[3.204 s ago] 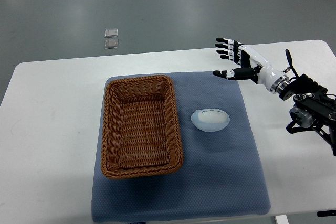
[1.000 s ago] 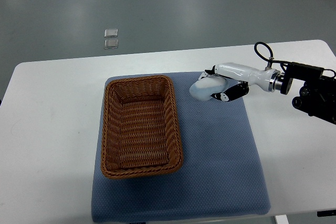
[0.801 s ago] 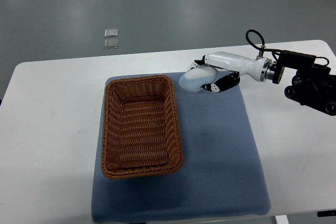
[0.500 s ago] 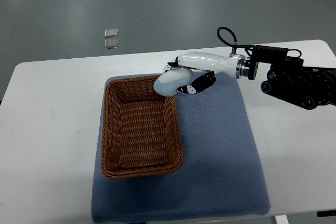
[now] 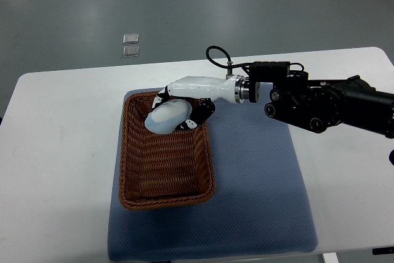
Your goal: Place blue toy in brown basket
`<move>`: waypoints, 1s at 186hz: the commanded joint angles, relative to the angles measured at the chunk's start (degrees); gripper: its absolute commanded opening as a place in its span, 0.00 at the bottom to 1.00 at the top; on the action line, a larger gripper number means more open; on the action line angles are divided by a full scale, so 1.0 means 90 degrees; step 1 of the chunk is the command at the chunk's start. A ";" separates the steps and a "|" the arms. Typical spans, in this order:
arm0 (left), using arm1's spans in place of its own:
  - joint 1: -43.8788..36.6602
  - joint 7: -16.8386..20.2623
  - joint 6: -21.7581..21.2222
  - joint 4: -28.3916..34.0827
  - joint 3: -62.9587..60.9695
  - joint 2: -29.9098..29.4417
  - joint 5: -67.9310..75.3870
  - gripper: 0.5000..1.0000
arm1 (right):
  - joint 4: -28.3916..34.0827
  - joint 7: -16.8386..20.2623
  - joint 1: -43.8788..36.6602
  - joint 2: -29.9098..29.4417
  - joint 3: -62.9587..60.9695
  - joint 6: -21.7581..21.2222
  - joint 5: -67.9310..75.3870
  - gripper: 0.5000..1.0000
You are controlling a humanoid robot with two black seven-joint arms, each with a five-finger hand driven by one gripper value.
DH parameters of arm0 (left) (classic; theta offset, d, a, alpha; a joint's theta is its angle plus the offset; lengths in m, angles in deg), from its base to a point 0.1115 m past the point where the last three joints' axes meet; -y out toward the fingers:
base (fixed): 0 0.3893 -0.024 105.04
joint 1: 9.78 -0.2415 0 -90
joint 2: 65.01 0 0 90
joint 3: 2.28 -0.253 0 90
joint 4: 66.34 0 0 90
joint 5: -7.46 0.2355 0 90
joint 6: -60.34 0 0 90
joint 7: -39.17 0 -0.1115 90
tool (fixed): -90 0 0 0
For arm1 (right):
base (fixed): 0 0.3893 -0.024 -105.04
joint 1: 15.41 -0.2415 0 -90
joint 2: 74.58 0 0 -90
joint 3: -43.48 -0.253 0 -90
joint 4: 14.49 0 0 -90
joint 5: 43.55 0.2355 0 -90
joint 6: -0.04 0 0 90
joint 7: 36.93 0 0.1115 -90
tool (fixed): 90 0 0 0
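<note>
Pale-blue toy gripped in right hand, fingers curled around it, above the wicker basket's far end; long axis slanted. Release drops it inside.

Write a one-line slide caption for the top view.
Right hand holds the blue toy over the far end of the brown basket on the blue mat.

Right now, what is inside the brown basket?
Only the blue toy, gripped by the right hand, shows over the basket's far end. The rest is bare weave. The hand and toy hide the bottom beneath them, so I cannot tell whether the toy touches it.
</note>
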 commanded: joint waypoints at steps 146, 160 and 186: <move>0.0000 0.0002 -0.0002 0.0009 -0.0017 0.0000 0.0000 1.00 | -0.0013 0.0234 0.2457 0.1160 -0.3463 -0.0070 0.2637 0.71; 0.0000 0.0002 -0.0002 0.0009 -0.0017 0.0000 0.0000 1.00 | -0.0003 0.0264 0.2839 0.1150 -0.3893 -0.0099 0.3116 0.71; 0.0000 0.0002 -0.0002 0.0009 -0.0027 0.0000 0.0000 1.00 | 0.0065 0.0342 0.3386 0.1033 -0.4596 -0.0148 0.3858 0.71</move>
